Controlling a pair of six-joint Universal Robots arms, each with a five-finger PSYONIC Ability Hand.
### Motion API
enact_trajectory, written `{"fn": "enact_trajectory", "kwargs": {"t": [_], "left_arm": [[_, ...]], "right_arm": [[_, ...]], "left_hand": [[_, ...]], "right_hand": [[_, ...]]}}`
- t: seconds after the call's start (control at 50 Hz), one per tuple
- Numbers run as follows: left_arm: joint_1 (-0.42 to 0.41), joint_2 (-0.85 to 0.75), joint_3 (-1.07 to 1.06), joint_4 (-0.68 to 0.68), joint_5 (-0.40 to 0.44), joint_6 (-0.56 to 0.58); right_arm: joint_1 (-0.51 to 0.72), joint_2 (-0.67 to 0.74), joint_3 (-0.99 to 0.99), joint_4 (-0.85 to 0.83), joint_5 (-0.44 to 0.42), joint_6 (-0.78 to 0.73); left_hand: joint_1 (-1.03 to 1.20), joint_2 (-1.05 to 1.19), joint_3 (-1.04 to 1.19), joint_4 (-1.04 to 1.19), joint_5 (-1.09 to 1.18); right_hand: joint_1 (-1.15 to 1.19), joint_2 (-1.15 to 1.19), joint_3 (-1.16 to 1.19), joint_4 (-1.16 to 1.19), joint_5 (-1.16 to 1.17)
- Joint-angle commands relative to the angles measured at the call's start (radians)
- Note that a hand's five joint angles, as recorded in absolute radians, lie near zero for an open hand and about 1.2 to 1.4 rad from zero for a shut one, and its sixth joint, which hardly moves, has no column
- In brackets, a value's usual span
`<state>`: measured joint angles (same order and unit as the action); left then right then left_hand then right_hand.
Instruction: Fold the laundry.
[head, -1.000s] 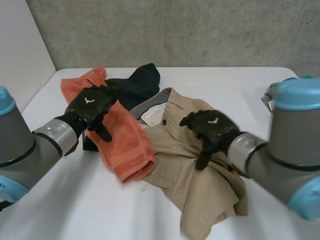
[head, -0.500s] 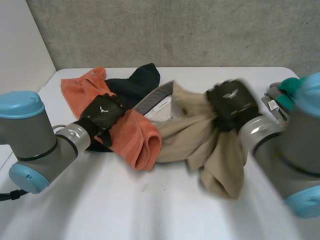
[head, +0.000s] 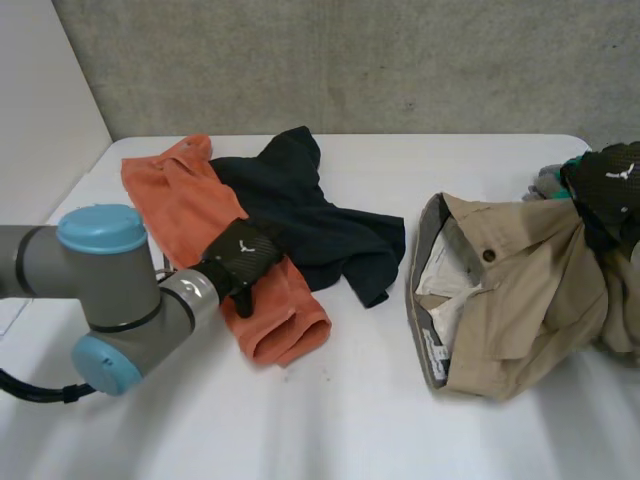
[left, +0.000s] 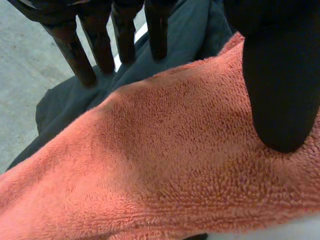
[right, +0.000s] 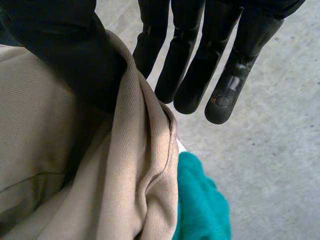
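Khaki shorts (head: 510, 300) lie bunched at the table's right side, waistband open toward the middle. My right hand (head: 610, 185) is at their far right edge; in the right wrist view its thumb (right: 65, 45) pinches a fold of the khaki cloth (right: 130, 165) against straight fingers (right: 220, 75). An orange towel (head: 190, 205) lies at the left, partly over a dark navy garment (head: 320, 225). My left hand (head: 240, 258) rests flat on the towel's near half. In its wrist view the fingers (left: 85, 55) are straight over the towel (left: 175, 165), reaching toward the navy cloth (left: 180, 40).
A teal cloth (right: 200, 210) lies just beyond the shorts under my right hand, and grey items (head: 548, 182) sit at the table's right edge. The white table (head: 330, 420) is bare along its front. A concrete wall stands behind.
My right hand has closed on the khaki shorts and dragged them from the middle to the right side, uncovering the navy garment. My left arm has swung in, hand lower on the towel.
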<state>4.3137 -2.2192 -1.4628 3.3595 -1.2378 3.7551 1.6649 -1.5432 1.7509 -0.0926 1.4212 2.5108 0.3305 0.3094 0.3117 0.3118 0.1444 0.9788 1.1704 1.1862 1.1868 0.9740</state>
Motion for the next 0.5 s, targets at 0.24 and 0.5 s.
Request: {"fn": "enact_trajectory", "kwargs": {"t": [0.24, 0.5], "left_arm": [[0.012, -0.039, 0.169, 0.014, -0.162, 0.058], [0.284, 0.065, 0.254, 0.485, -0.537, 0.224]], "right_arm": [[0.006, 0.005, 0.036, -0.016, -0.03, 0.034], [0.018, 0.012, 0.033, -0.018, -0.028, 0.037]], "left_hand": [[1.066, 1.087, 1.085, 1.084, 1.077], [1.066, 1.087, 1.085, 1.084, 1.077]], "right_hand": [[0.417, 0.226, 0.21, 0.209, 0.248], [0.417, 0.226, 0.21, 0.209, 0.248]]}}
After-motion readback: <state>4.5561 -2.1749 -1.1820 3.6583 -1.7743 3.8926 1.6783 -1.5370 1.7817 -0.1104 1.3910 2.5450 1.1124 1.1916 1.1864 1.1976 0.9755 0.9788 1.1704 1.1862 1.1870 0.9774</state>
